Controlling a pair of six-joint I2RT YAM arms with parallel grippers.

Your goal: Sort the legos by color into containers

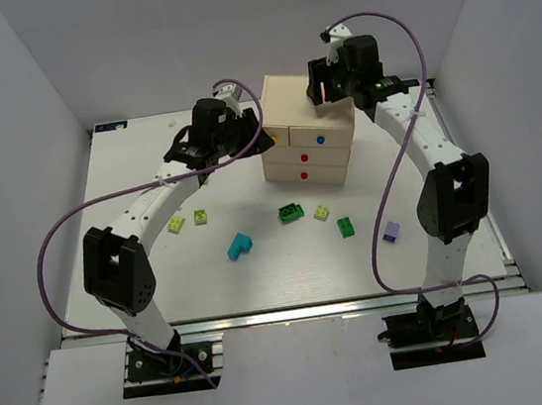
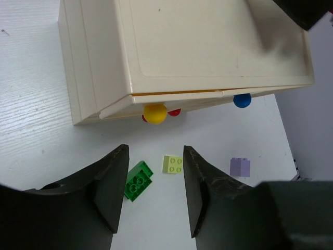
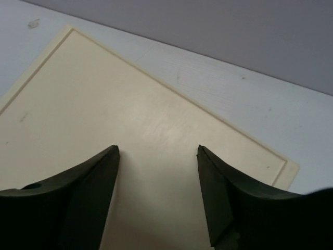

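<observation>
**A:** Listing worktop (image 1: 290, 270) stock: where are the legos?
**B:** Eight loose, none in a drawer, all on the 6 o'clock side of the chest (image 1: 282, 96). Four lime-yellow bricks (image 1: 200, 216), two dark green bricks (image 1: 290, 213), one cyan brick (image 1: 240, 245). One lavender brick (image 1: 392, 232), at 4 o'clock.
**A:** Fingers?
**B:** Left fingers (image 2: 112, 182): released, nothing between them, at the chest's 9 o'clock. Right fingers (image 3: 99, 177): released, above the chest top, toward 1 o'clock.

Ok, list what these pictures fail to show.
Drawer interiors: every view, the chest top and fronts cover them.
Legos: right wrist view, chest top fills the frame beneath the right end effector.
Red knobs: left wrist view, mostly behind the yellow knob and drawer edge.
</observation>
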